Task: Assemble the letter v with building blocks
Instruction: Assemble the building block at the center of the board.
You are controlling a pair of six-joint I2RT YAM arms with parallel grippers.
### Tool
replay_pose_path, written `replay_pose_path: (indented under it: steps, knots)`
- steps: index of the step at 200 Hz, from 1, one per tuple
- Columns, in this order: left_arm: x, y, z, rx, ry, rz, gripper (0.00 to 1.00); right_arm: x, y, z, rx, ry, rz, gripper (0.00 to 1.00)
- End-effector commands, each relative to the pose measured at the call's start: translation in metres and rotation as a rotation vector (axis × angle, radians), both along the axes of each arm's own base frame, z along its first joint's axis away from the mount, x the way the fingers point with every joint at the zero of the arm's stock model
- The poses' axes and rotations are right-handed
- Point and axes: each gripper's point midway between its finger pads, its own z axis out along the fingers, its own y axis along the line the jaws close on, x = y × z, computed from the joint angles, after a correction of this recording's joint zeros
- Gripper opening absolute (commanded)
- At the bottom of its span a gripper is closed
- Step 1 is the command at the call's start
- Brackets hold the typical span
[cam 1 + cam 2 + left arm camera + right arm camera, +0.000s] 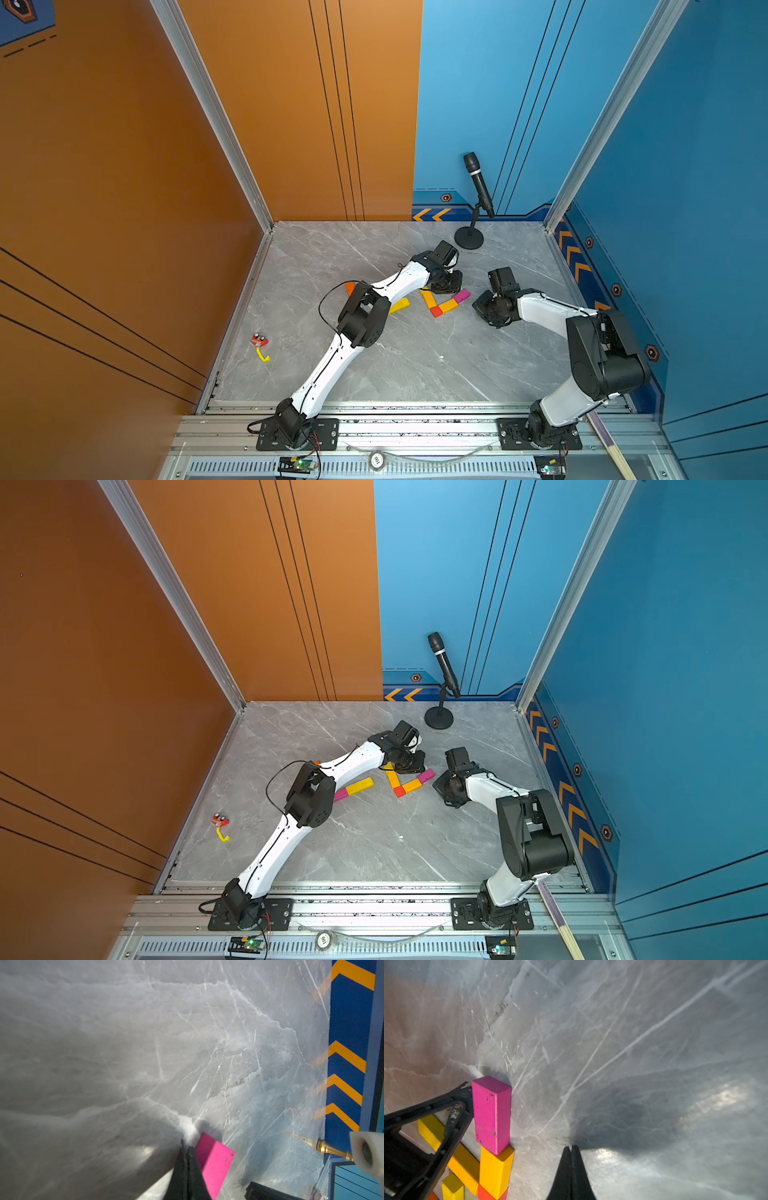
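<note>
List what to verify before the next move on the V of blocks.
1. The left gripper is shut, holding nothing: ok.
2. The right gripper is shut, empty, apart from the blocks: ok.
3. The red cube, amber block and pink block form one touching line: ok.
4. The yellow block has its far end in place under the left gripper: cannot tell.
5. The left gripper is clear of the pink block: cannot tell.
6. The spare yellow block lies apart from the V: ok.
</note>
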Motion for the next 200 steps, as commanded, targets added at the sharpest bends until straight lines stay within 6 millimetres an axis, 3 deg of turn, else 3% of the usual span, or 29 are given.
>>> replay_pose_path:
  steps: [1, 200]
  knots:
    - [-0.0182, 0.0091, -0.0143, 0.054, 0.064, -0.004, 0.0, -0.0006, 0.0006, 0.0, 0.015, -0.003, -0.009, 0.0]
    - [-0.023, 0.0037, -0.0199, 0.049, 0.074, -0.024, 0.0, -0.0016, 0.002, -0.0037, 0.013, 0.008, -0.006, 0.0]
